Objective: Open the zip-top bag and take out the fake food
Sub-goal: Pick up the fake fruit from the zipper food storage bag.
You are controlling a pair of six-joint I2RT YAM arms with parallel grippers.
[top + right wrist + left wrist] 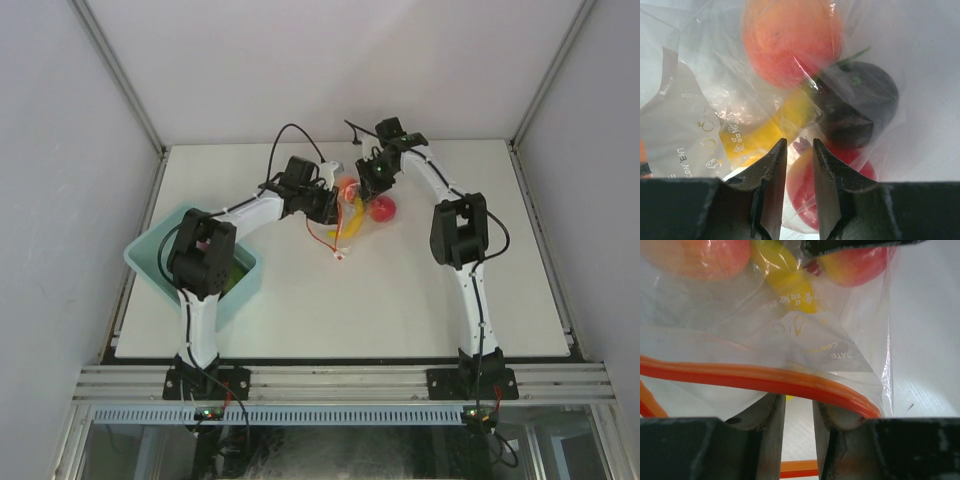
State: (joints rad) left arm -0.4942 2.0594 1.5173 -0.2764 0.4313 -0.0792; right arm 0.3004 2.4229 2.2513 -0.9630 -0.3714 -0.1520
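Arms from both sides meet over the zip-top bag (pixel 358 200), which lies on the table (pixel 420 300) toward the back centre with the fake food (pixel 383 208) bunched inside. My guess is that 1 arm is there to steady the bag while the other works the seal. The left gripper (pixel 326 207) sits at the bag's left side and the right gripper (pixel 372 182) at its far side. A light blue bin (pixel 160 262) waits by the left arm, well apart.

From the left wrist, the red-orange zip strip (pixel 765 377) runs across just past the fingertips (pixel 772 412). The jaws stand a narrow slot apart with bare table showing between them, and they hold nothing I can see.

From the right wrist, 2 fingers (pixel 774 165) sit close against the crinkled film over the red apple (pixel 803 197), with a similar slim gap. Whether they pinch any film I cannot tell.
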